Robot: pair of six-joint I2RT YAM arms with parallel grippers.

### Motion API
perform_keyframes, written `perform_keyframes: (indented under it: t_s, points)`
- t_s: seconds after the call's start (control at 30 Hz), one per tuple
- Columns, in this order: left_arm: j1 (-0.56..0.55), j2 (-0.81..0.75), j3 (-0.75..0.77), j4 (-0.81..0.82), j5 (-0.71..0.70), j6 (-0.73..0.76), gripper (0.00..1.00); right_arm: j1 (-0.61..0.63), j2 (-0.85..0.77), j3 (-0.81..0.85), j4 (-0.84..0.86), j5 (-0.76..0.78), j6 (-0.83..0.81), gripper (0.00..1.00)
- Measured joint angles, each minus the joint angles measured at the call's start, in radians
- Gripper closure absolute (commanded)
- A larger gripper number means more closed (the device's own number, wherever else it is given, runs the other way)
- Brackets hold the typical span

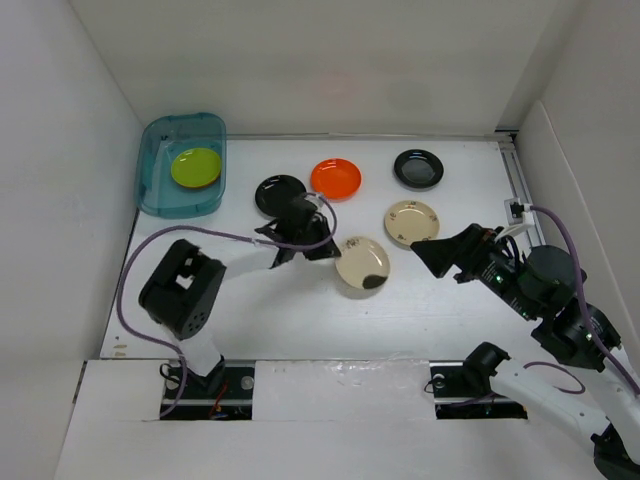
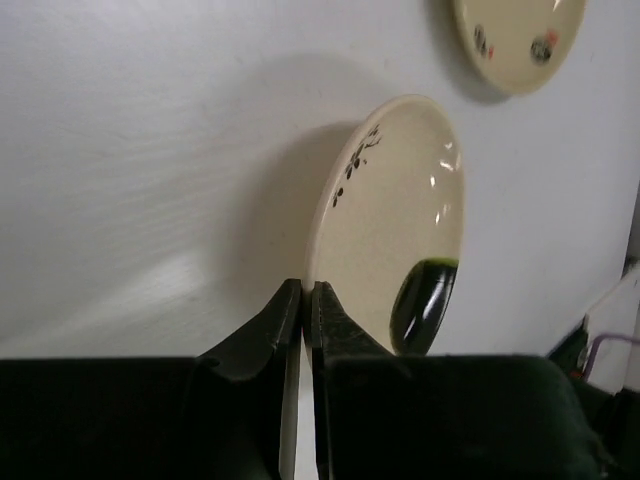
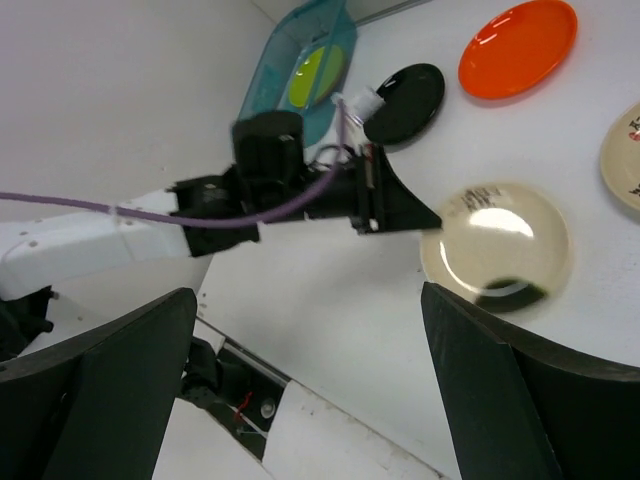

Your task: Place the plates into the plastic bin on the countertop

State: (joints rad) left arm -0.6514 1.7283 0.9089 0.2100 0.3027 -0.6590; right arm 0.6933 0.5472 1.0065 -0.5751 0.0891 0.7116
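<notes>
Top view: the left gripper [image 1: 332,252] clamps the rim of a cream plate [image 1: 365,266] above the tabletop [image 1: 300,320]. The bin [image 1: 150,185] holds a lime plate [image 1: 196,167] and sits well off to this gripper's far left. The right gripper [image 1: 428,256] hovers just right of the cream plate.

Left wrist view: the jaws are nearly closed, pinching the plate's edge. A second cream plate [image 2: 520,35] lies beyond.

Right wrist view: the fingers [image 3: 120,380] are spread wide and hold nothing. The gripped plate lies ahead.

I see plain white back wall [image 1: 330,60] far side, white side wall [image 1: 60,200] left, slanted white panel [image 1: 575,170] right, metal rail [image 1: 521,180] at its foot, white board [image 1: 340,385] across near edge, dark cutout [image 1: 240,385] left, another [image 1: 450,385] right
</notes>
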Motion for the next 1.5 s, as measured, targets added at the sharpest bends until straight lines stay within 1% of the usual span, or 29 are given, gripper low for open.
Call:
perform_keyframes:
  t_s: [0.07, 0.13, 0.2, 0.27, 0.33, 0.4, 0.47, 0.53, 0.6, 0.7, 0.83, 0.97, 1.0, 1.03, 1.07, 1.17, 1.23, 1.4, 1.5]
  points:
    - [0.058, -0.084, 0.051, -0.118, -0.059, -0.003, 1.0, 0.0, 0.0, 0.0, 0.002, -0.001, 0.0, 0.0]
    - [0.153, -0.161, 0.129, -0.203, -0.106, -0.019, 1.0, 0.0, 0.0, -0.001, 0.008, -0.005, 0.0, 0.0]
    - [0.27, -0.215, 0.214, -0.249, -0.156, -0.041, 1.0, 0.0, 0.002, -0.002, 0.013, -0.013, 0.0, 0.0]
    - [0.418, -0.25, 0.303, -0.281, -0.202, -0.079, 1.0, 0.0, 0.005, -0.007, 0.024, -0.023, 0.0, 0.0]
    - [0.565, -0.263, 0.362, -0.292, -0.267, -0.121, 1.0, 0.0, 0.01, -0.008, 0.031, -0.035, 0.001, 0.0]
    - [0.678, -0.25, 0.402, -0.312, -0.344, -0.158, 1.0, 0.0, 0.014, -0.008, 0.037, -0.045, 0.001, 0.0]
    - [0.736, -0.209, 0.457, -0.363, -0.388, -0.176, 1.0, 0.0, 0.015, -0.009, 0.045, -0.051, 0.001, 0.0]
    - [0.794, -0.077, 0.594, -0.411, -0.409, -0.186, 1.0, 0.0, 0.01, -0.009, 0.05, -0.056, 0.002, 0.0]
    - [0.829, 0.046, 0.708, -0.438, -0.412, -0.188, 1.0, 0.0, -0.002, -0.009, 0.053, -0.06, 0.003, 0.0]
    - [0.873, 0.203, 0.822, -0.481, -0.419, -0.187, 1.0, 0.0, -0.019, -0.009, 0.057, -0.066, 0.003, 0.0]
    - [0.914, 0.358, 0.93, -0.554, -0.431, -0.182, 1.0, 0.0, -0.026, -0.01, 0.06, -0.071, 0.004, 0.0]
    - [0.935, 0.439, 0.973, -0.589, -0.441, -0.172, 1.0, 0.0, -0.026, -0.021, 0.06, -0.071, 0.005, 0.0]
    - [0.935, 0.448, 0.973, -0.596, -0.438, -0.17, 0.96, 0.0, -0.026, -0.024, 0.059, -0.071, 0.005, 0.0]
    - [0.935, 0.452, 0.973, -0.6, -0.435, -0.168, 0.81, 0.0, -0.026, -0.024, 0.058, -0.071, 0.007, 0.0]
    - [0.935, 0.455, 0.973, -0.603, -0.429, -0.165, 0.44, 0.0, -0.025, -0.024, 0.06, -0.071, 0.008, 0.0]
    - [0.933, 0.454, 0.976, -0.587, -0.404, -0.156, 0.22, 0.0, -0.024, -0.024, 0.06, -0.072, 0.009, 0.0]
    - [0.932, 0.451, 0.977, -0.572, -0.383, -0.148, 0.01, 0.0, -0.02, -0.024, 0.06, -0.074, 0.01, 0.0]
    - [0.921, 0.397, 0.976, -0.567, -0.355, -0.121, 0.0, 0.0, -0.006, -0.024, 0.06, -0.082, 0.012, 0.0]
    - [0.892, 0.312, 0.967, -0.568, -0.328, -0.099, 0.0, 0.0, -0.002, -0.024, 0.061, -0.087, 0.017, 0.0]
